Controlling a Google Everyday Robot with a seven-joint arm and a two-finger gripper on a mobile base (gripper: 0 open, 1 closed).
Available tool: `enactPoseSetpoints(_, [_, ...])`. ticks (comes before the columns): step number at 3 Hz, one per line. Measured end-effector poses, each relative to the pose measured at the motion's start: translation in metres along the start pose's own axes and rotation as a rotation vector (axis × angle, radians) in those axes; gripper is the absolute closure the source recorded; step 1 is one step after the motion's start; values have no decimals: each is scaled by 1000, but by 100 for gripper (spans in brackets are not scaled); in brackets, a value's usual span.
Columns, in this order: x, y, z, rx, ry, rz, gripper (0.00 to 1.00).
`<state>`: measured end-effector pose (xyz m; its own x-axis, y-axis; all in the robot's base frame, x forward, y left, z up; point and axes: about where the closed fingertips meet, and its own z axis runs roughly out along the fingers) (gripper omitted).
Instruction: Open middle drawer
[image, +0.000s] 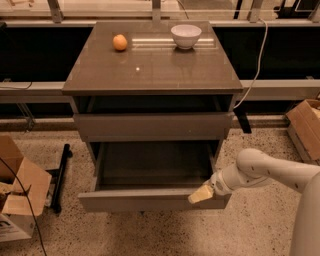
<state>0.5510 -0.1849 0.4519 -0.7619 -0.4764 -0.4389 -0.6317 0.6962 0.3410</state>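
Looks basically done: can see the middle drawer (150, 199) sticking well out of the bench (160, 72), dark box exposed. Can spot the end effector (202, 194) touching the front's right end; can't tell if spread or pinching, so unclear whether it has let go.

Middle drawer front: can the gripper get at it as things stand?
Likely yes. The gripper sits at the right end of the middle drawer, by its pulled-out front, with nothing in between. Whether it actually touches is unclear.
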Motion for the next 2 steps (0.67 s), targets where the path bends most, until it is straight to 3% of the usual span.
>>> enactPoseSetpoints(1, [25,9,3,-48,29,66,0])
enactPoseSetpoints(2, [19,13,1,-48,29,66,27])
